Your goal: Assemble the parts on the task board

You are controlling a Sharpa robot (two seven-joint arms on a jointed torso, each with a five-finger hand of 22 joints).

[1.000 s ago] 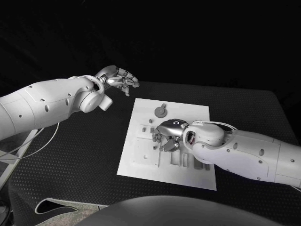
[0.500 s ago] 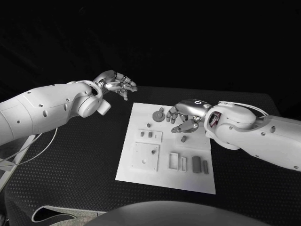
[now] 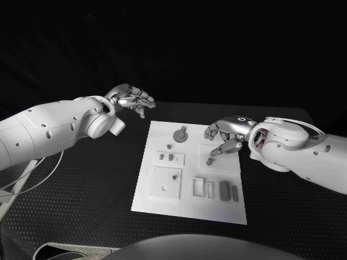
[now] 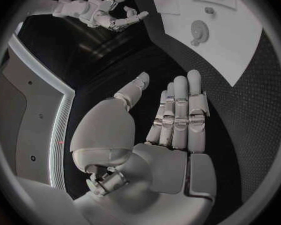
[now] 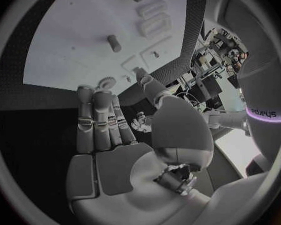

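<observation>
The white task board (image 3: 162, 203) lies in the middle of the black table. On it are a grey gear (image 3: 180, 134) at the far end, a small peg (image 3: 169, 146), raised frames (image 3: 198, 187) and two dark blocks (image 3: 225, 189). My right hand (image 3: 224, 135) hovers over the board's far right part, fingers spread and holding nothing. The right wrist view shows that hand (image 5: 109, 125) above the board (image 5: 65, 60), with a short cylinder (image 5: 114, 43) standing upright and the gear (image 5: 106, 82) beyond the fingertips. My left hand (image 3: 132, 98) is raised off the board's far left corner, fingers straight and empty (image 4: 175, 115).
The black dotted table mat (image 3: 88, 179) reaches out on both sides of the board. A cable (image 3: 40, 176) hangs below my left arm at the table's left edge. In the left wrist view the gear (image 4: 198, 29) and the right hand (image 4: 109, 12) show in the distance.
My right hand has lifted off the middle of the board and moved to its far right side, uncovering the frames and blocks. The left hand has hardly moved.
</observation>
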